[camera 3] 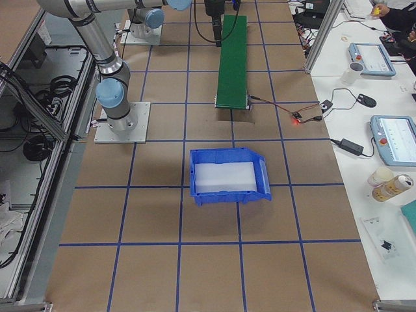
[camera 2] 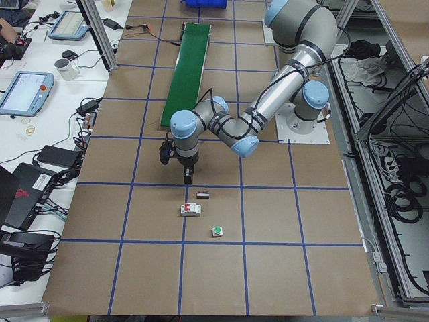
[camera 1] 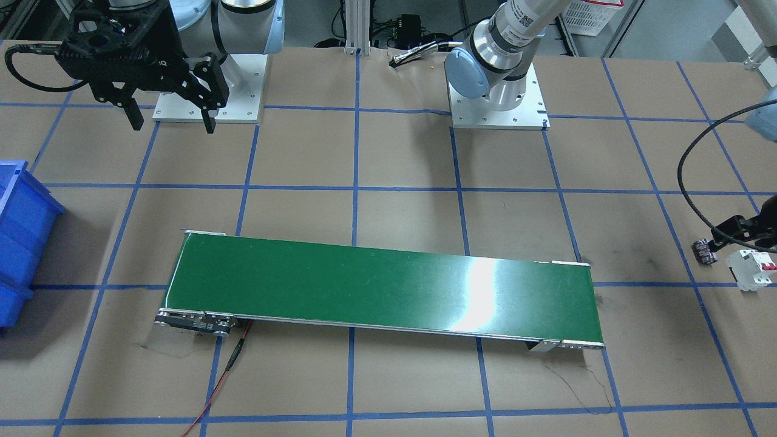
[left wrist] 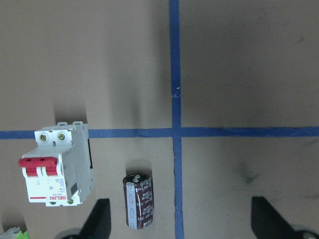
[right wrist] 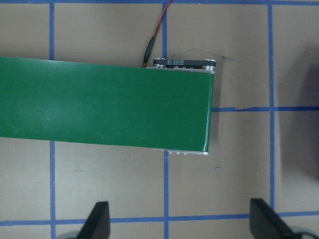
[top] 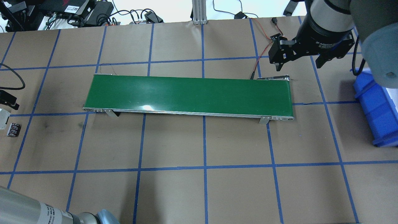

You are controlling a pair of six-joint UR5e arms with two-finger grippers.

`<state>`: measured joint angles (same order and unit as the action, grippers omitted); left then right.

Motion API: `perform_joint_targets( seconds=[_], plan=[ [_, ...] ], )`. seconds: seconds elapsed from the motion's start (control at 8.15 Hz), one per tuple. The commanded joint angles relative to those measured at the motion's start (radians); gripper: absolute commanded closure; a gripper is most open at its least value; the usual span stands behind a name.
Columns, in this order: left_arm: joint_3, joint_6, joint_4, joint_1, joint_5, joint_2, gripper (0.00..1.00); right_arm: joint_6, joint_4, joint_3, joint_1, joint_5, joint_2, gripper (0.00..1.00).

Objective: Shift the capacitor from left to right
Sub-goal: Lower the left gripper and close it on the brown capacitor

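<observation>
The capacitor (left wrist: 138, 200), a small dark cylinder with a pale stripe, lies on the brown table beside the white circuit breaker (left wrist: 57, 167). It also shows in the front-facing view (camera 1: 704, 250) and the overhead view (top: 14, 129). My left gripper (left wrist: 182, 219) is open and empty and hovers above it. In the wrist view the capacitor sits between the fingers, close to the left one. My right gripper (top: 298, 63) is open and empty, high over the far end of the green conveyor belt (top: 189, 93).
A blue bin (top: 377, 109) stands on the table beyond the belt's right end. A green-capped white button (camera 2: 217, 232) lies near the breaker (camera 2: 191, 210). A red wire (right wrist: 155, 35) runs from the belt's motor end.
</observation>
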<state>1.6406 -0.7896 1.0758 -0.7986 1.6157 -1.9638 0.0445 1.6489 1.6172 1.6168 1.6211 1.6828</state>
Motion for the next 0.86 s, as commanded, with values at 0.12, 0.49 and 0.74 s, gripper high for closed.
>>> perform_joint_targets(
  seconds=[0.12, 0.49, 0.74],
  plan=[
    [0.018, -0.013, -0.076, 0.033, 0.0, -0.082, 0.0, 0.0, -0.001, 0.0, 0.0, 0.003, 0.0, 0.0],
    [0.064, -0.014, -0.108, 0.038, 0.0, -0.087, 0.0, 0.0, -0.001, 0.001, 0.0, 0.003, 0.0, 0.0],
    [0.064, -0.017, -0.123, 0.039, 0.001, -0.107, 0.0, 0.0, -0.001, 0.001, 0.0, 0.005, 0.0, 0.0]
  ],
)
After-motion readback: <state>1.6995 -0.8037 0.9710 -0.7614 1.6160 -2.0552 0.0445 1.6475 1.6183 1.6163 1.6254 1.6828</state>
